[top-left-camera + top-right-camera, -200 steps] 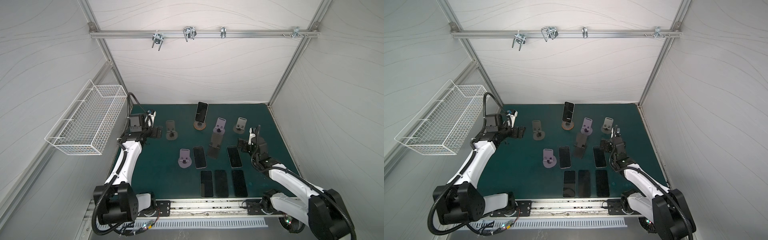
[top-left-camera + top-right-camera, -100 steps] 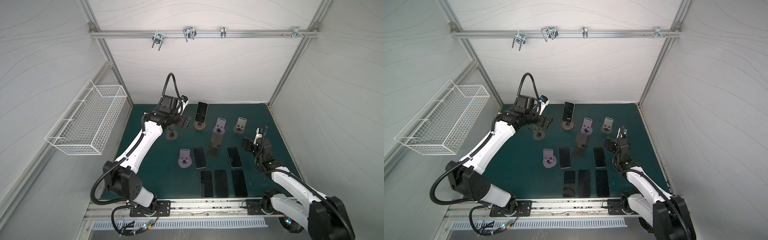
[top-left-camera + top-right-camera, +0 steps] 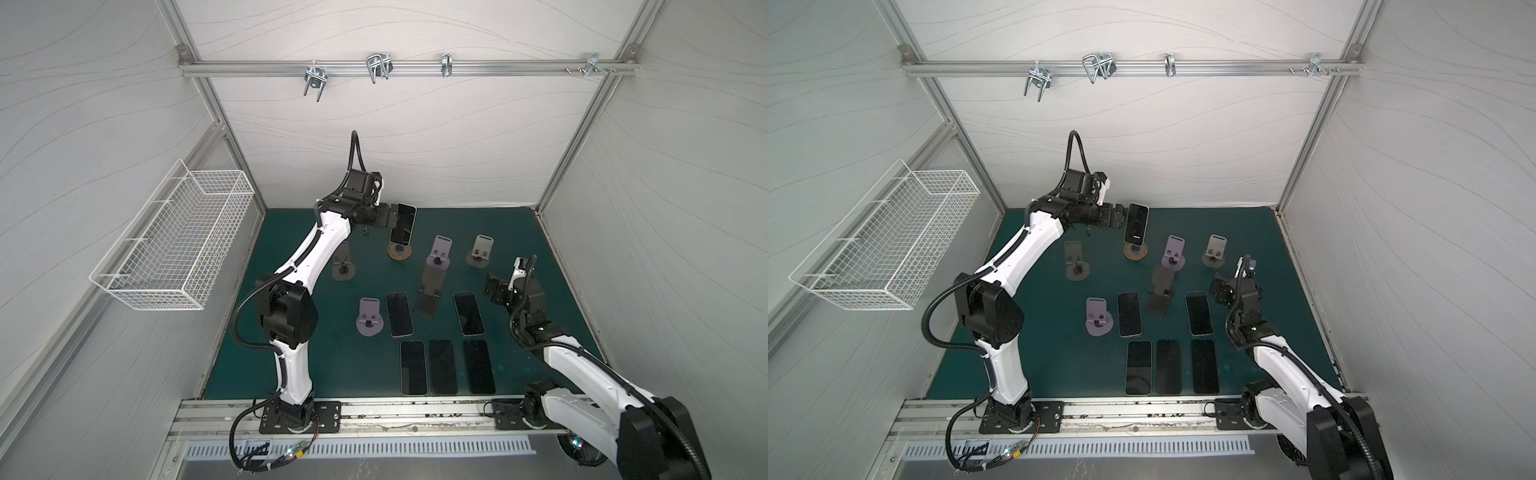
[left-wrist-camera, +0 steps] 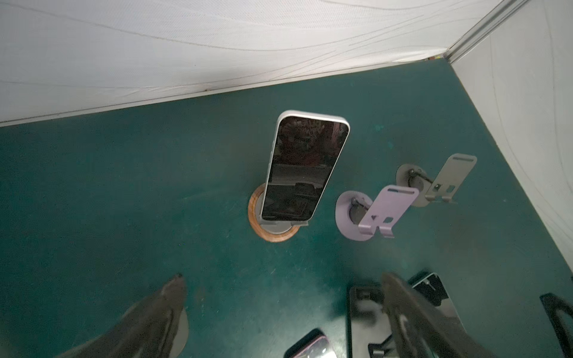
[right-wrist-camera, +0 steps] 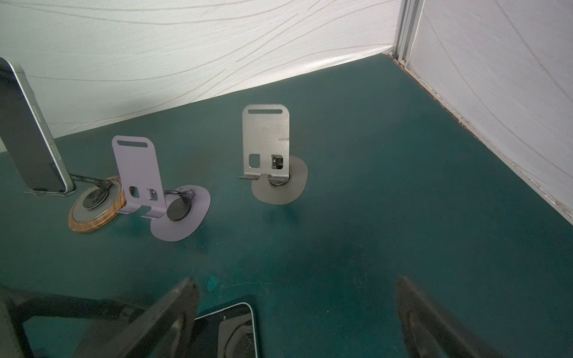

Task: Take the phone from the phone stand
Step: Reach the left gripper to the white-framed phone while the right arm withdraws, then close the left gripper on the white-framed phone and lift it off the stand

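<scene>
The phone point(image 3: 403, 224) point(image 3: 1136, 224) leans upright with its dark screen facing forward on the phone stand, which has a round wooden base point(image 3: 400, 252) point(image 3: 1135, 252), at the back middle of the green mat. My left gripper point(image 3: 392, 217) point(image 3: 1120, 216) is level with the phone's upper half, right at its left edge; contact cannot be told. In the left wrist view the phone point(image 4: 307, 167) stands ahead of the open, empty left gripper point(image 4: 283, 279). My right gripper point(image 3: 492, 286) point(image 5: 296, 282) hovers open and empty at the right, far from the phone point(image 5: 28, 139).
Several empty stands surround it: grey point(image 3: 343, 266), purple point(image 3: 440, 251), grey point(image 3: 481, 251), a dark one point(image 3: 432, 282), purple point(image 3: 369, 316). Several phones lie flat in front point(image 3: 399, 313) point(image 3: 468, 313) point(image 3: 442, 367). A wire basket point(image 3: 174, 245) hangs on the left wall.
My left arm has swung from the mat's left edge to the back middle, ending beside the phone's left edge. The right gripper has shifted slightly rightward.
</scene>
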`<move>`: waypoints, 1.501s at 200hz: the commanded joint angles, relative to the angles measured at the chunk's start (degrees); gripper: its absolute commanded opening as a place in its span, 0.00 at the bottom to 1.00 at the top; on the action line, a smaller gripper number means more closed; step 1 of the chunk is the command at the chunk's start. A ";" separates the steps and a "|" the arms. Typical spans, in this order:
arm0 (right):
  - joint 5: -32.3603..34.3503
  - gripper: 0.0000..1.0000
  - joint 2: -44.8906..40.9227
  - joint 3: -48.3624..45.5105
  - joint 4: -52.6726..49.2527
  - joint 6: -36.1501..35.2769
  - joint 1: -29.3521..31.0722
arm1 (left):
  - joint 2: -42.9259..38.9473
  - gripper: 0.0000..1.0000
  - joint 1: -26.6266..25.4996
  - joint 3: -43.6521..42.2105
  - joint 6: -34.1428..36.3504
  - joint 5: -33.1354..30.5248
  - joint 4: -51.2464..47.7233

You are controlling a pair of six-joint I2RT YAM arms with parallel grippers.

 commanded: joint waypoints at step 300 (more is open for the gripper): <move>-1.54 0.99 2.83 2.30 0.94 -1.70 0.23 | 29.33 0.88 -4.91 25.72 9.42 -9.29 7.90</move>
